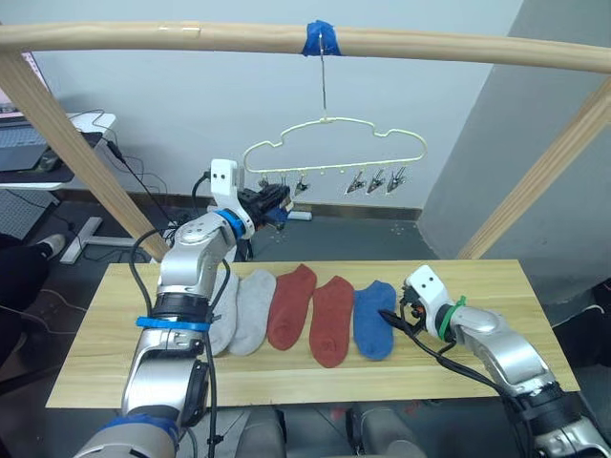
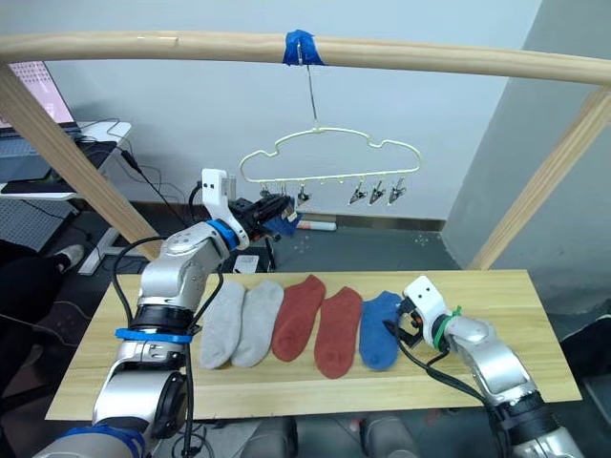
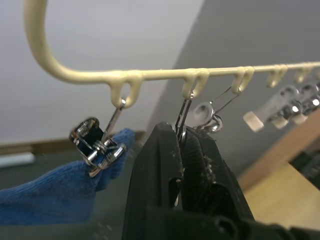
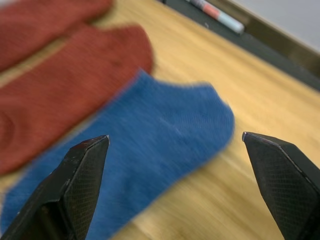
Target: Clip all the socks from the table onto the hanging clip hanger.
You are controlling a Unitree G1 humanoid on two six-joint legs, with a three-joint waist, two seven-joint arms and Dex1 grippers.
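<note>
Right gripper point(image 4: 175, 145): fingers spread wide, low over the table point(image 1: 535, 296); your next blue sock point(image 1: 374, 320) lies directly ahead of it, untouched.
Left gripper point(image 3: 182, 145): raised at the clip hanger point(image 1: 334, 143), fingers pressed together on the second clip point(image 3: 184, 115) (squeezing its handles, as far as the wrist view tells).
Hung sock point(image 3: 55, 192): blue, held in the first clip point(image 3: 97, 147), just beside your left fingers.
Waiting socks: two grey socks point(image 1: 243, 310) and two red socks point(image 1: 310, 310) lie in a row beyond the blue one, away from your right gripper.
Advice: keep the squeeze steady and the hanger from swinging; take the blue sock by its cuff edge, so a short hem reaches the held clip.
</note>
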